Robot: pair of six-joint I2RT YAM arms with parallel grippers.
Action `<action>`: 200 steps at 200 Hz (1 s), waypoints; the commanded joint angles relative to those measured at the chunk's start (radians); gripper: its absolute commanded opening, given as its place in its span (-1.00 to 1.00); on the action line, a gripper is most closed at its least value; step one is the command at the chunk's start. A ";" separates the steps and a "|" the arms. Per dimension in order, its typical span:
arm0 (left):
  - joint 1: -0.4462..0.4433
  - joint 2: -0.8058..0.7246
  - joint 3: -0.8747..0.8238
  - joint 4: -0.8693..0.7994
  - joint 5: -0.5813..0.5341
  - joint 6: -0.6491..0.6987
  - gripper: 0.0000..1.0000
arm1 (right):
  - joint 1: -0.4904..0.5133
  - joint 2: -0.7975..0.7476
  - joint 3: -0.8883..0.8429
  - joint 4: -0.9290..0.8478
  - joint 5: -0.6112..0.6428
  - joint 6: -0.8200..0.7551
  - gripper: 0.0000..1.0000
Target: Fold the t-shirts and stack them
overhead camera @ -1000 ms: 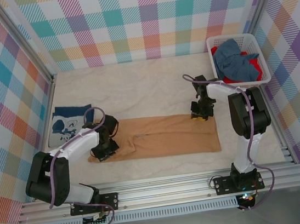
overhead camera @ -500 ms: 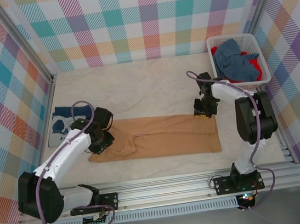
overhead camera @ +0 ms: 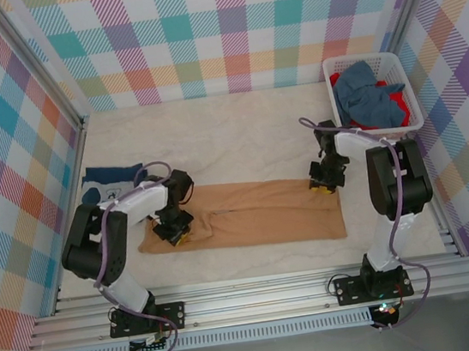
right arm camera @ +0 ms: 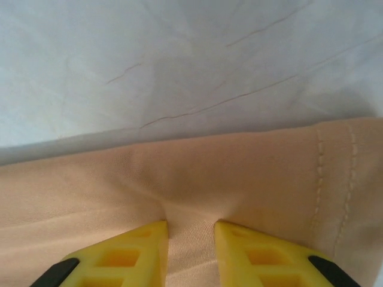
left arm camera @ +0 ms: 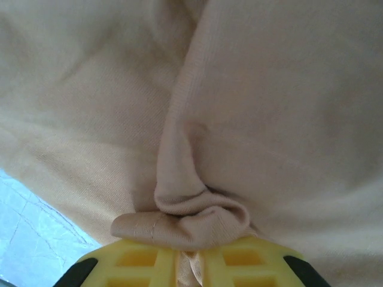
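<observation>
Tan shirt (overhead camera: 257,214) lies as a long folded strip near the table's (overhead camera: 229,133) front edge. Left gripper (overhead camera: 175,231) is clamped on a bunched fold at its left end; right gripper (overhead camera: 323,184) rests part open near its far edge. Navy shirt (overhead camera: 102,186) is half covered by the left arm; blue and red shirts (overhead camera: 366,93) are heaped in the basket (overhead camera: 358,59), their shapes hard to separate

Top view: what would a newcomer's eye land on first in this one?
The long tan shirt folded into a strip across the middle of the table, with the left pincer clamping its left end and the right pincer resting part open near its far right corner. Next, the white basket at the far right, a blue shirt heaped over a red one inside.
</observation>
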 commanded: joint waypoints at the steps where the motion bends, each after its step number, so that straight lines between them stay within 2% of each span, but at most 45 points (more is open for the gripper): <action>1: 0.040 0.089 0.051 0.056 -0.063 0.068 -0.66 | -0.037 0.000 -0.046 -0.046 0.030 0.045 -0.44; 51: 0.077 0.376 0.446 -0.007 -0.106 0.216 -0.66 | -0.042 -0.056 -0.092 -0.108 0.044 0.152 -0.45; 71: 0.090 0.523 0.666 -0.057 -0.117 0.241 -0.69 | -0.042 -0.109 -0.132 -0.112 0.025 0.206 -0.44; 95: 0.102 0.714 1.017 -0.111 -0.125 0.259 -0.68 | -0.027 -0.117 -0.188 -0.108 -0.053 0.251 -0.44; 123: 0.111 0.943 1.444 -0.139 -0.017 0.238 -0.69 | 0.092 -0.098 -0.217 -0.073 -0.067 0.274 -0.44; 136: 0.112 1.015 1.584 -0.138 0.014 0.196 -0.68 | 0.151 -0.076 -0.210 -0.066 -0.092 0.299 -0.44; 166: 0.127 1.071 1.624 -0.013 0.091 0.094 -0.66 | 0.276 -0.039 -0.192 -0.036 -0.176 0.388 -0.44; 200: 0.131 1.095 1.625 0.128 0.186 0.083 -0.63 | 0.387 0.018 -0.118 -0.003 -0.234 0.435 -0.42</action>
